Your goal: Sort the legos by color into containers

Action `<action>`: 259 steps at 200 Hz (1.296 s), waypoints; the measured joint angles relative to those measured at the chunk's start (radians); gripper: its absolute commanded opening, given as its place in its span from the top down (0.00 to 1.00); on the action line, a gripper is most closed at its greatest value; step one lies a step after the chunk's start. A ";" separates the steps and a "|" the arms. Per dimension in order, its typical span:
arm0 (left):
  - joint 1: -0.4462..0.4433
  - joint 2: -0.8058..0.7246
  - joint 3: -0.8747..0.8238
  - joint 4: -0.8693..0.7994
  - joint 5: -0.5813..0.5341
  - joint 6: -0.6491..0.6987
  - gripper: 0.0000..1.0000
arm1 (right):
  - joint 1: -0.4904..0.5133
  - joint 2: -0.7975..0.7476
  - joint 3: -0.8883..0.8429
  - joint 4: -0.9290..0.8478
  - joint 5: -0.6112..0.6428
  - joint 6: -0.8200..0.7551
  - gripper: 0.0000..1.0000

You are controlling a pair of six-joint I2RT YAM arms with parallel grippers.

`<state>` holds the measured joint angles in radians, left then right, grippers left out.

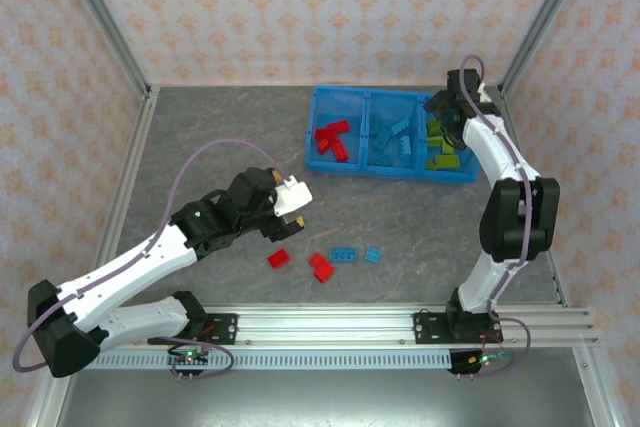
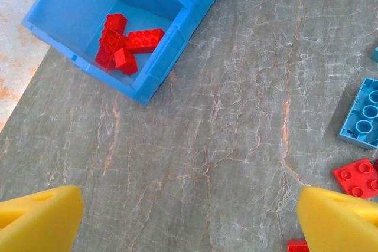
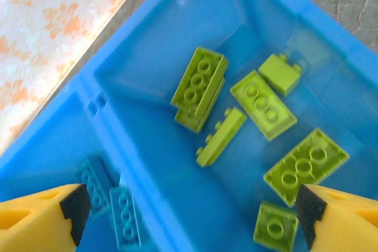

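Just on the near side of the blue tray (image 1: 340, 102), five legos lie loose on the grey table (image 1: 200, 147) — three red bricks (image 1: 321, 267) and two light blue bricks (image 1: 343, 253), close together and well apart from the tray's front wall. Inside the tray, a red pile (image 1: 332, 139) sits in the left compartment, a light blue pile (image 1: 392, 142) in the middle one and lime green bricks (image 1: 440, 147) in the right one. These pieces look light, hard and rigid, so a firm pinch should not hurt them. Their smooth sides and low, flat shape probably make them slippery and apt to skid on the table. The better hold is likely across the two long flat sides, low down, rather than on the studs. The left gripper (image 1: 290, 209) hovers over the table on the tray's near side, beside the loose pieces, with its fingers spread wide and nothing between them or touching them. The right gripper (image 1: 445, 119) hangs above the tray's right compartment — its fingers also wide apart and empty, with the lime green bricks lying on the tray floor below.
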<state>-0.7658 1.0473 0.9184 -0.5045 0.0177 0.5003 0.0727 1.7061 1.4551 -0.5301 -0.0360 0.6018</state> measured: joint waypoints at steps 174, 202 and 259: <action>0.000 -0.077 -0.052 0.008 -0.003 0.071 0.05 | 0.621 -0.384 -0.592 -0.270 -0.204 0.050 0.21; 0.000 -0.077 -0.052 0.008 -0.004 0.074 0.04 | 0.648 -0.334 -0.597 -0.262 -0.219 0.063 0.22; 0.000 -0.078 -0.060 0.016 -0.004 0.077 0.04 | 0.668 -0.195 -0.598 -0.232 -0.244 0.069 0.37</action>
<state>-0.7658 0.9691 0.8581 -0.4889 0.0139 0.5774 0.7403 1.5108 0.8570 -0.7616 -0.2802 0.6708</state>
